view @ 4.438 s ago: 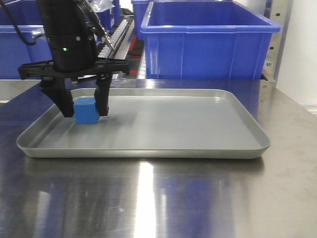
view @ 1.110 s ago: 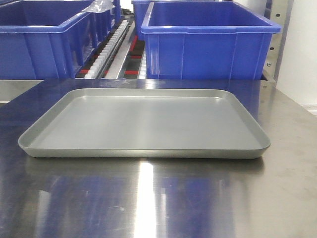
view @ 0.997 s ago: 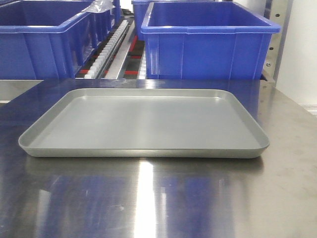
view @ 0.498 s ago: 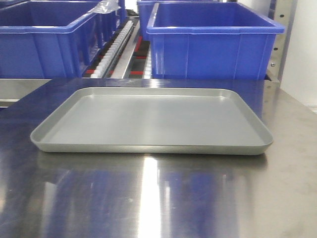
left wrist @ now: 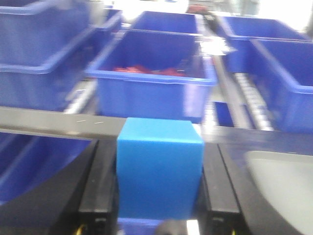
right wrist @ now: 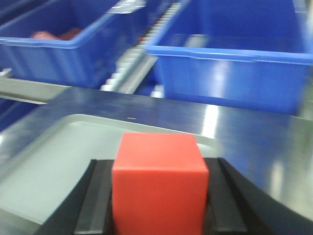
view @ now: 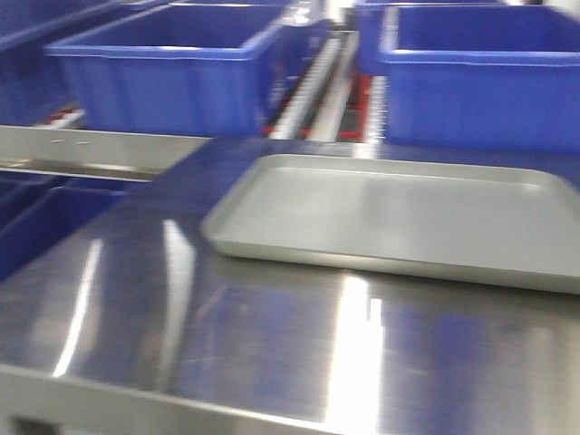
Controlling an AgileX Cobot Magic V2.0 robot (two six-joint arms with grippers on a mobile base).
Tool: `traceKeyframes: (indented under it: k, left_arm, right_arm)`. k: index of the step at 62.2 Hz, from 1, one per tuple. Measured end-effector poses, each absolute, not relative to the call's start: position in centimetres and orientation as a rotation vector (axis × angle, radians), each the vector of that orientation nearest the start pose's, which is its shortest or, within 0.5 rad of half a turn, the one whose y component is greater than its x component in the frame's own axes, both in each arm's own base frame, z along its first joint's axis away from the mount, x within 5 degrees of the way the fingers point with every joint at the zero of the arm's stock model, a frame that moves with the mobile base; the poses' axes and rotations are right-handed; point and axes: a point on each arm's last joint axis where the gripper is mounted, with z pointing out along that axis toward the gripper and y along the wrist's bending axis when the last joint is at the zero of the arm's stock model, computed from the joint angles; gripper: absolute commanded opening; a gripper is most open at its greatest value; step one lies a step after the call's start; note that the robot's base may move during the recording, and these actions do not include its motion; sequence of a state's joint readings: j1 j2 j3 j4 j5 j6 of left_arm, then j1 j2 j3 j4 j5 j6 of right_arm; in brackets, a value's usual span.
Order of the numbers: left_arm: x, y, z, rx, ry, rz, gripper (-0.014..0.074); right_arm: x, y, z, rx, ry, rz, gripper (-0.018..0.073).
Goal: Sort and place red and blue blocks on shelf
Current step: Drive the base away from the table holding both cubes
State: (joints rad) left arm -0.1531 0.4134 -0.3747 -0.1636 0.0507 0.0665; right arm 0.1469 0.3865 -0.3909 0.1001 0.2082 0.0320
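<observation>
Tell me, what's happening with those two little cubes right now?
Left end effector shut on blue block. Right end effector shut on red block. Blue bins ahead, nothing blocking in view.

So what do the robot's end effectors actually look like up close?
Both are matte black. The left end effector has two broad, flat-faced fingers, with small yellow flecks low near its base. The right end effector looks alike: angular black fingers with slightly greyer inner faces. No cables or lettering show in these blurred wrist views, and the front view shows neither arm.
</observation>
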Motion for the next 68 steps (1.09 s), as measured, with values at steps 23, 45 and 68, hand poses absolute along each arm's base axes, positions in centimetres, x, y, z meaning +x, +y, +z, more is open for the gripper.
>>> traceKeyframes:
  k: [23, 45, 68]
  left_arm:
    - [9.60, -1.56, 30.57, 0.051, 1.575, -0.203, 0.0124]
    - [9.60, -1.56, 30.57, 0.051, 1.575, -0.203, 0.0124]
    - [9.60, -1.56, 30.57, 0.051, 1.575, -0.203, 0.0124]
  right_arm:
    - [8.98, 1.52, 29.95, -0.030, 1.691, 0.225, 0.0068]
    - [8.98, 1.52, 29.95, -0.030, 1.691, 0.225, 0.0068]
    - [8.98, 1.52, 29.95, -0.029, 1.691, 0.226, 0.0068]
